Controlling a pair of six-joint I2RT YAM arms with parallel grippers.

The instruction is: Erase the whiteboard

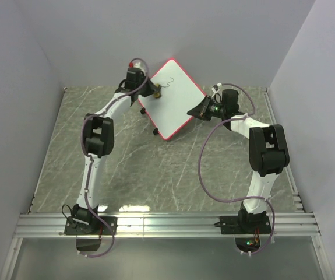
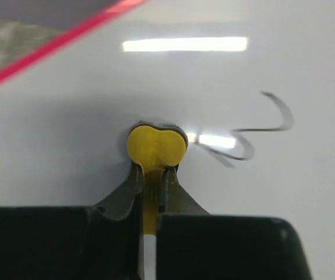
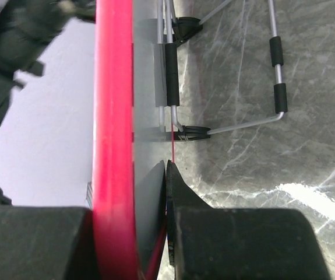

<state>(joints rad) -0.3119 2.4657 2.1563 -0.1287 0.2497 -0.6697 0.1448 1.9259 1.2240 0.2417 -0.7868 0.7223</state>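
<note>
The whiteboard (image 1: 176, 111), white with a red-pink frame, leans tilted at the back of the table. A dark scribble (image 1: 168, 83) marks its upper left part. My left gripper (image 1: 155, 91) is shut on a small yellow eraser (image 2: 155, 146) and presses its head against the board (image 2: 68, 99), just left of the scribble (image 2: 254, 131). My right gripper (image 1: 200, 109) is shut on the board's right edge. In the right wrist view the red frame (image 3: 113, 105) runs between the fingers of that gripper (image 3: 133, 198).
The wire stand (image 3: 278, 87) with black sleeves props the board from behind; its black feet (image 1: 154, 133) show under the board's lower edge. The grey marble table (image 1: 155, 169) is bounded by white walls on three sides and a metal rail (image 1: 167, 224) at the near edge.
</note>
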